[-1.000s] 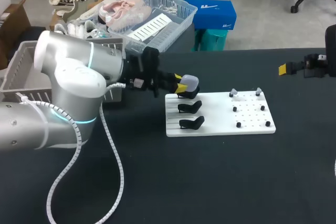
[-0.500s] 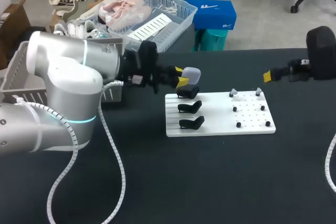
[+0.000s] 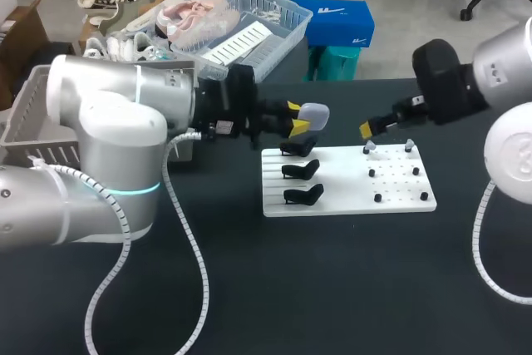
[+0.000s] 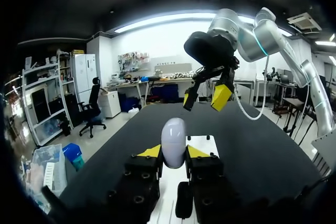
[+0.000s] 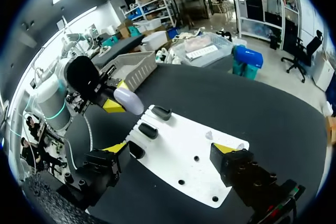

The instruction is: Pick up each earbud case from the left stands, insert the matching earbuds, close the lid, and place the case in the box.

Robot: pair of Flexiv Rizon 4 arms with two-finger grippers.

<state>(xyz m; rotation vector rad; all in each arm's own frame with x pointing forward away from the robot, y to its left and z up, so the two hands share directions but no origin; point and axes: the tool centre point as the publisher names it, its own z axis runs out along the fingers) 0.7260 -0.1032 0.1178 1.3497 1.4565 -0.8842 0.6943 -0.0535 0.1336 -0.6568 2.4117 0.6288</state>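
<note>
My left gripper (image 3: pixel 298 125) is shut on a pale lilac earbud case (image 3: pixel 310 114) and holds it in the air just above the top black stand (image 3: pixel 298 146) of the white board (image 3: pixel 349 184). From the left wrist, the case (image 4: pixel 174 141) sits upright between the yellow tips. Two more empty black stands (image 3: pixel 302 183) follow below the first. Two small earbuds (image 3: pixel 370 148) rest at the board's far right. My right gripper (image 3: pixel 376 126) hangs open above those earbuds; its own view shows the jaws wide apart over the board (image 5: pixel 178 161), facing the held case (image 5: pixel 128 101).
A grey slatted basket (image 3: pixel 29 114) stands at the table's left edge behind my left arm. Small black pegs (image 3: pixel 399 182) dot the right half of the board. The dark tabletop (image 3: pixel 332 288) lies in front of the board.
The left gripper lifted the case off the top stand and carried it a little rightward. The right arm swung in from the right edge to above the board's far right.
</note>
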